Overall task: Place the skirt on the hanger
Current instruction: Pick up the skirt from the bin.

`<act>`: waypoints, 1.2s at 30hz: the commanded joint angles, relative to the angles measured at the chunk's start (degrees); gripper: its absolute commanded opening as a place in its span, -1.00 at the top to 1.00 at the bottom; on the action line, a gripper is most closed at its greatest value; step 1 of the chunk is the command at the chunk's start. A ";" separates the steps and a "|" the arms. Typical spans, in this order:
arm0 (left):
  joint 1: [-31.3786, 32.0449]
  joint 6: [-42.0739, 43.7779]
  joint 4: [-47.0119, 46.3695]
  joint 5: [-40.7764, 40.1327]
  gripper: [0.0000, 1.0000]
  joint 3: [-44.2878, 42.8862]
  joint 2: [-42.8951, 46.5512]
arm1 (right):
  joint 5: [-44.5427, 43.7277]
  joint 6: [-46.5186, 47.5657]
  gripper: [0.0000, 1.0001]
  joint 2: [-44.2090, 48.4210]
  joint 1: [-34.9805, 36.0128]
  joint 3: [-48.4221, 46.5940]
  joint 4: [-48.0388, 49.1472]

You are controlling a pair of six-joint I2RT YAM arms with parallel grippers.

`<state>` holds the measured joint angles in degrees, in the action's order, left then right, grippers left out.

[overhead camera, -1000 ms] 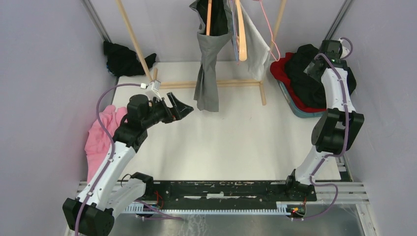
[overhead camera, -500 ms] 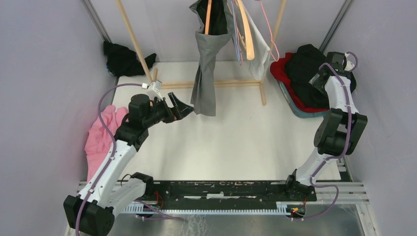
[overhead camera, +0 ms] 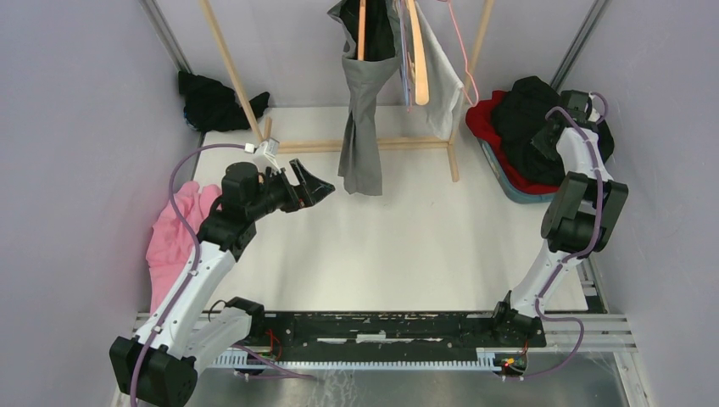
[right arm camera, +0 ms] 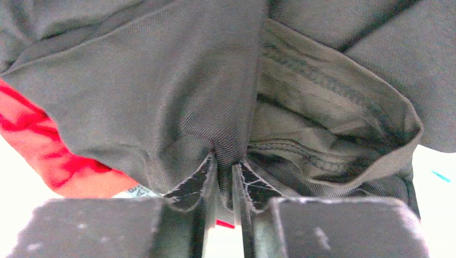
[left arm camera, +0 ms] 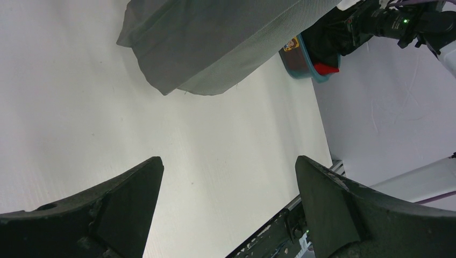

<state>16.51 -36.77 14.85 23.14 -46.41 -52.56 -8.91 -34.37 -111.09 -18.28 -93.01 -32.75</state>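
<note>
A dark skirt (overhead camera: 519, 127) lies heaped on a red garment (overhead camera: 485, 114) in the teal basket (overhead camera: 511, 188) at the right. My right gripper (overhead camera: 547, 131) reaches down into the heap. In the right wrist view it (right arm camera: 225, 160) is shut on a pinched fold of the skirt's dark fabric (right arm camera: 161, 97), with a stitched hem (right arm camera: 333, 91) to the right. A wooden hanger (overhead camera: 417, 51) hangs on the rack at the top. My left gripper (overhead camera: 318, 182) hovers open above the table, left of a hanging grey garment (overhead camera: 360, 127); nothing is between its fingers (left arm camera: 134, 188).
The wooden rack's base bar (overhead camera: 398, 144) crosses the back of the table. A white garment (overhead camera: 443, 85) and a pink wire hanger (overhead camera: 465, 68) hang on the rack too. A black cloth (overhead camera: 212, 102) lies back left, and a pink cloth (overhead camera: 174, 233) at the left edge.
My right gripper has come down into the basket and closed on the skirt's fabric. The hanging clothes and hanger have swung a little. The left arm has stayed still.
</note>
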 commanded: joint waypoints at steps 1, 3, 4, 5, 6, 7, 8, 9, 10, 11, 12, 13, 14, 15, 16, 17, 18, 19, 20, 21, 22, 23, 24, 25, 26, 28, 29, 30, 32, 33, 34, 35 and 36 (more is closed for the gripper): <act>0.24 2.06 -1.25 1.51 -1.00 -1.16 1.04 | 4.12 -1.21 0.75 3.40 0.14 -1.21 5.26; 0.19 2.07 -1.14 1.50 -1.00 -1.08 1.26 | 5.16 -1.93 0.90 7.78 0.33 2.01 8.15; 0.19 2.06 -1.14 1.48 -1.00 -1.04 1.35 | 6.00 -2.01 0.95 10.33 0.58 3.44 9.85; 0.21 2.06 -1.13 1.54 -1.00 -0.88 1.40 | 6.30 -2.02 0.97 12.55 0.72 3.94 9.98; 0.19 1.97 -1.22 1.47 -1.00 -0.76 1.48 | 6.76 -1.88 0.98 14.98 0.93 4.28 9.96; 0.23 1.99 -1.19 1.52 -1.00 -0.70 1.53 | 7.46 -1.73 0.98 17.20 1.17 4.48 10.04; 0.20 2.02 -1.17 1.53 -1.00 -0.63 1.57 | 7.57 -1.57 0.98 19.68 1.51 4.39 9.61; 0.19 2.02 -1.19 1.48 -1.00 -0.61 1.64 | 7.71 -1.40 0.98 22.15 1.79 4.26 9.38; 0.19 1.99 -1.18 1.41 -1.00 -0.53 1.70 | 8.09 -1.31 0.98 25.41 2.03 4.25 9.36; 0.19 2.03 -1.19 1.47 -1.00 -0.48 1.81 | 8.31 -1.31 0.98 27.62 2.38 4.06 9.20; 0.19 2.05 -1.21 1.41 -1.00 -0.52 1.90 | 8.68 -1.31 0.98 29.79 2.66 3.62 8.91; 0.20 2.06 -1.12 1.31 -1.00 -0.41 2.06 | 9.17 -1.31 0.98 31.66 2.72 3.13 8.59; 0.19 2.06 -1.14 1.22 -1.00 -0.43 2.17 | 9.85 -1.54 0.98 33.52 2.74 2.54 8.23; 0.20 2.06 -1.07 1.08 -1.00 -0.51 2.26 | 10.40 -1.65 0.98 35.14 2.85 1.72 7.56; 0.19 2.06 -1.10 1.05 -1.00 -0.52 2.34 | 10.97 -1.73 0.98 36.57 2.85 0.84 6.93; 0.24 1.99 -1.09 0.95 -1.00 -0.52 2.49 | 11.87 -1.76 0.98 38.09 2.82 -0.12 6.46; 0.19 1.97 -1.06 0.88 -1.00 -0.48 2.60 | 12.68 -1.81 0.98 39.25 2.82 -0.98 6.02; 0.19 1.97 -1.05 0.73 -1.00 -0.44 2.77 | 13.51 -1.94 0.98 40.61 2.85 -1.86 5.74; 0.23 1.95 -1.01 0.62 -0.99 -0.41 2.93 | 14.40 -2.15 0.98 41.85 2.85 -2.69 5.56; 0.24 1.90 -0.93 0.53 -0.99 -0.32 3.04 | 15.10 -2.38 0.98 42.96 2.85 -3.22 5.22; 0.20 1.96 -0.82 0.51 -0.99 -0.34 3.19 | 15.60 -2.45 0.98 44.11 2.89 -4.27 4.82; 0.20 2.01 -0.65 0.40 -0.99 -0.30 3.31 | 16.05 -2.53 0.98 45.20 2.89 -5.02 4.61; 0.19 2.08 -0.51 0.35 -0.99 -0.27 3.62 | 16.57 -2.54 0.98 46.21 2.82 -5.97 3.91; 0.18 2.10 -0.34 0.25 -0.99 -0.19 3.85 | 17.08 -2.47 0.98 46.99 2.84 -7.25 3.39; 0.15 2.21 -0.12 0.22 -0.99 -0.24 4.05 | 18.07 -2.36 0.98 47.63 2.88 -8.56 2.24; 0.23 2.23 0.16 0.12 -0.99 -0.25 4.36 | 19.73 -2.20 0.98 49.23 2.84 -10.71 1.03; 0.21 2.30 0.30 0.16 -0.99 -0.26 4.44 | 20.47 -2.24 0.98 49.96 2.83 -11.77 0.31; 0.18 2.32 0.41 0.16 -0.99 -0.31 4.60 | 21.69 -2.32 0.98 50.55 2.85 -13.02 -0.44; 0.18 2.33 0.59 0.32 -0.99 -0.41 4.81 | 25.01 -3.21 0.98 51.17 2.89 -15.19 -1.34; 0.17 2.31 0.68 0.41 -0.99 -0.51 4.95 | 26.99 -3.85 0.98 51.37 2.84 -16.17 -1.66; 0.18 2.32 0.83 0.48 -0.99 -0.66 5.12 | 28.78 -4.50 0.98 51.37 2.89 -17.07 -1.87; 0.14 2.32 1.11 0.64 -0.99 -0.78 5.34 | 30.99 -5.21 0.98 51.41 2.84 -17.90 -1.77; 0.22 2.39 1.36 0.66 -0.99 -0.92 5.62 | 32.71 -6.00 0.98 51.43 2.84 -18.62 -1.48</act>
<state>16.51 -36.75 16.40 23.05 -46.41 -48.56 14.74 -37.32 -60.64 -15.49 -107.11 -36.93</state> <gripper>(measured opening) 0.997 0.017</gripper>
